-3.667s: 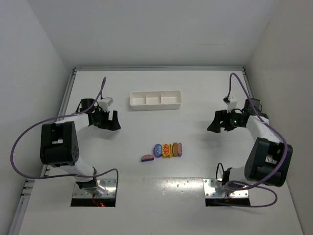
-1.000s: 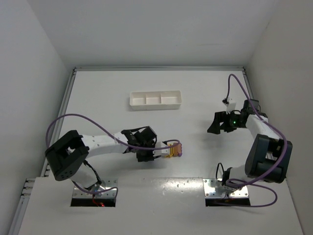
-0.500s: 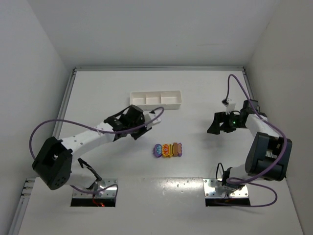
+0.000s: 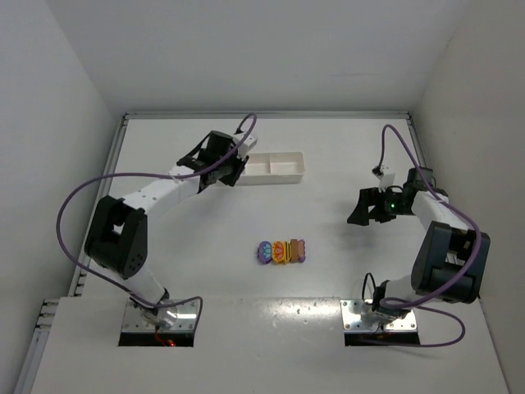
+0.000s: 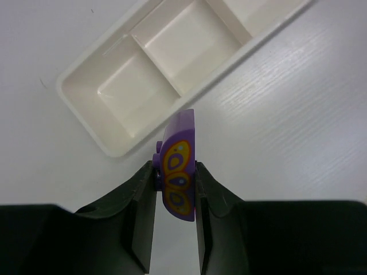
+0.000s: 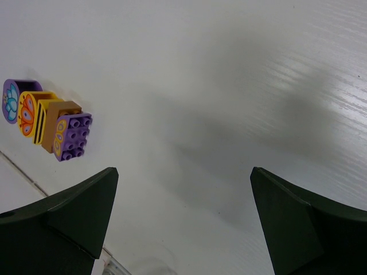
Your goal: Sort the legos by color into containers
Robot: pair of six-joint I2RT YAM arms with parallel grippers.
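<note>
At the tray's (image 4: 283,167) left end, upper centre, my left gripper (image 5: 175,168) clamps a purple lego (image 5: 179,163); right gripper (image 6: 183,173) gapes empty, legos (image 6: 47,124) at frame left.

Tray (image 4: 279,177) left end hidden behind left gripper (image 4: 232,174) (top view), third compartment (image 5: 261,11) cropped in wrist view

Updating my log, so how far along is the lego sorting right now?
Nothing sorted yet: all compartments of the tray are empty. In hand: the left gripper holds a purple brick over its left end. Left: five bricks clustered mid-table; the right gripper is open.
</note>
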